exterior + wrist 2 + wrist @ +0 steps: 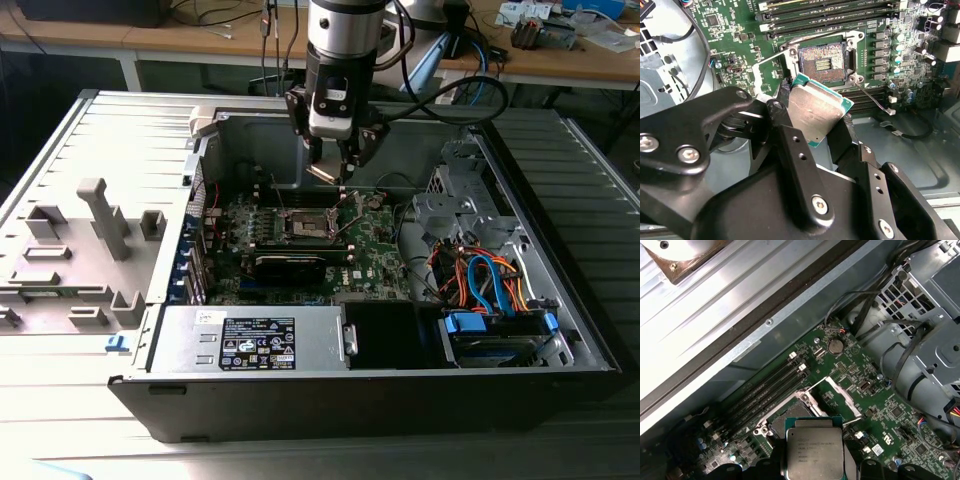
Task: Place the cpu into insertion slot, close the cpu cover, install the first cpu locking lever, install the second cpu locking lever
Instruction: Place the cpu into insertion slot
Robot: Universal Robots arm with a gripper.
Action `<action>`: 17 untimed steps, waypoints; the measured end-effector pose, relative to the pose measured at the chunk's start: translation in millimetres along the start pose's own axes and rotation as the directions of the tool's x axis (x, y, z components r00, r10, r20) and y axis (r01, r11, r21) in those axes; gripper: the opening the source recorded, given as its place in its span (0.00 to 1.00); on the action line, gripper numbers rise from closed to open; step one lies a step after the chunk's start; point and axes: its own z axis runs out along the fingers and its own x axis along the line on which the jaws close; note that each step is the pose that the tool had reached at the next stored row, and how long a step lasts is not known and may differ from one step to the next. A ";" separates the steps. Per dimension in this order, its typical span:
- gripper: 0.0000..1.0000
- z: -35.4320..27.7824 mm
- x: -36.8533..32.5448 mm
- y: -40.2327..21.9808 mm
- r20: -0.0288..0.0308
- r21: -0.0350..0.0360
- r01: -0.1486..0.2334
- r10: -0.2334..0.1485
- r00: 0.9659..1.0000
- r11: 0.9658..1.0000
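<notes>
An open computer case (400, 405) was shown with a green board (375, 250) inside. The gripper (335, 172) was closed on the cpu (816, 110). The chip was clamped by its edges between two black fingers (790, 145) and was tilted, with its metal top showing. It was held in the air just above the slot (824, 62), apart from it. The slot lay uncovered, with the cover (842, 397) raised beside it.

Illegible fine print on the cpu (814, 450) top and the power-supply label (258, 343)
</notes>
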 end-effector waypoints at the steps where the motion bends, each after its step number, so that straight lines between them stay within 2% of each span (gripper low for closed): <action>1: 0.55 0.0 0.0 0.0 0.000 0.000 -0.002 0.002 1.000 1.000; 17: 0.55 0.4 0.0 0.0 0.002 -0.001 -0.037 0.037 0.999 0.999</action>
